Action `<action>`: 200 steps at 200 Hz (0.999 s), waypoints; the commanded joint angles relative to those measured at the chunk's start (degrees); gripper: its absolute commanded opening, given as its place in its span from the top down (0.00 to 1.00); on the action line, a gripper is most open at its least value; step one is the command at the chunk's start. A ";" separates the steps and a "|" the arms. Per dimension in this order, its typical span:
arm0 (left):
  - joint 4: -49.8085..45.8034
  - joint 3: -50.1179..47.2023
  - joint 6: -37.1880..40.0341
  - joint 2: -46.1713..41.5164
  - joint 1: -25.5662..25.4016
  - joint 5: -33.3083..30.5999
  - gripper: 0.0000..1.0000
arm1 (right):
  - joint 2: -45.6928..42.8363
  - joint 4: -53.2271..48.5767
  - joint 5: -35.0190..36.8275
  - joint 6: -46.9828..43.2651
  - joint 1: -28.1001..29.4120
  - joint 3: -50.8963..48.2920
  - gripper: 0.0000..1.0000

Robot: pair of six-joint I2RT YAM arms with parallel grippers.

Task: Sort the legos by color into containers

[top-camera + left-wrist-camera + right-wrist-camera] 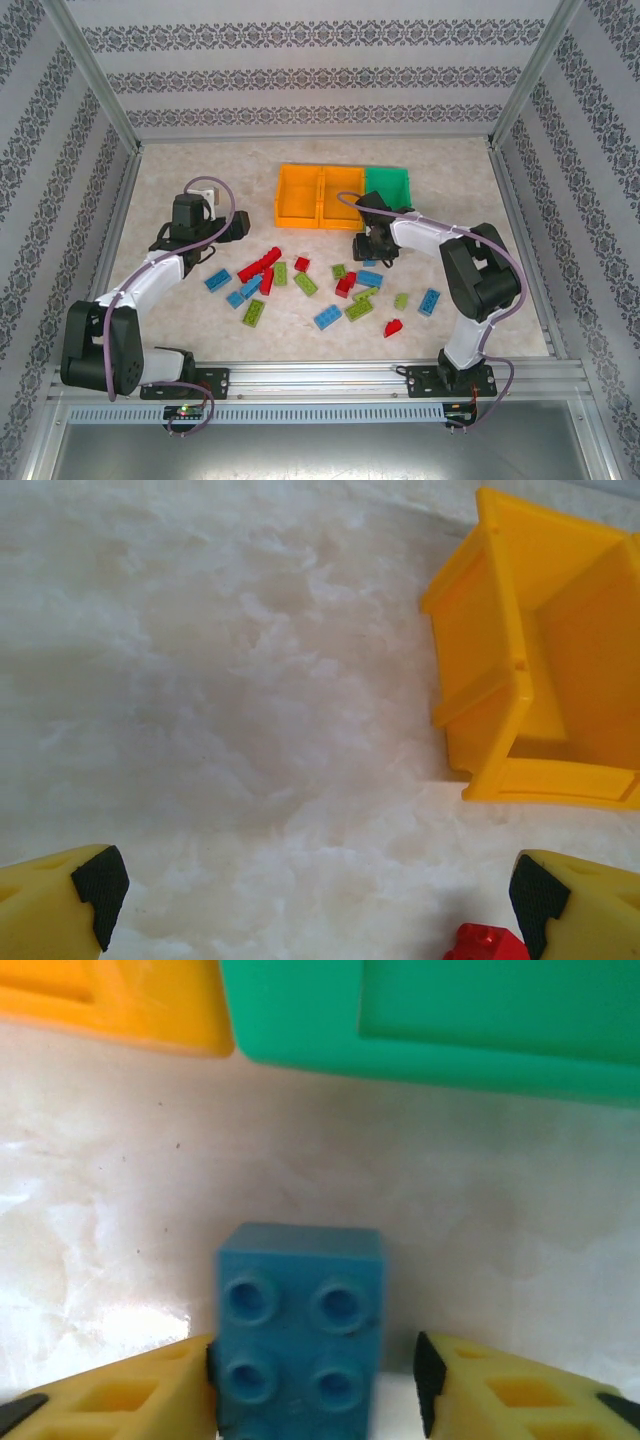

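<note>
Red, blue and lime legos lie scattered across the table's middle, among them a red cluster (pixel 258 268), a lime brick (pixel 254 312) and a blue brick (pixel 327 318). At the back stand the containers in a row: two orange bins (pixel 297 222) (pixel 341 224) and a green bin (pixel 388 172). My right gripper (pixel 372 250) is low in front of the bins, straddling a blue brick (pixel 300 1330). Its left pad touches the brick and a gap remains at the right pad (pixel 428 1380). My left gripper (pixel 232 228) stands wide open over bare table, with a red brick (pixel 485 945) by its right finger.
In the left wrist view the near orange bin (pixel 500 680) is ahead to the right. In the right wrist view the green bin's wall (pixel 450 1020) and an orange bin's corner (pixel 110 1000) are close behind the blue brick. Metal frame posts and patterned walls enclose the table.
</note>
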 commanded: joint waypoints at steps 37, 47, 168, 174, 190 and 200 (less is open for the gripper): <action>-4.29 -0.15 -0.90 -1.35 -0.52 -3.10 0.00 | -5.91 0.54 0.37 -0.02 -1.09 3.81 0.70; -4.31 -0.08 -1.08 -1.33 -0.48 -3.35 0.00 | -6.97 0.74 -0.09 -0.35 -2.20 5.18 0.70; -13.43 2.84 -9.34 2.36 -0.53 -9.05 0.00 | 9.47 -2.92 -1.04 -4.66 -14.13 24.87 0.67; -13.77 2.91 -9.95 2.69 -0.55 -8.73 0.00 | 10.01 -3.12 -0.80 -4.80 -14.14 25.34 0.65; -14.39 2.78 -11.19 3.46 -0.59 -7.73 0.00 | 10.86 -3.30 -0.41 -4.93 -14.12 25.91 0.61; -15.10 2.51 -12.26 3.70 -0.59 -7.38 0.00 | 11.17 -3.47 -0.32 -4.98 -14.09 26.11 0.58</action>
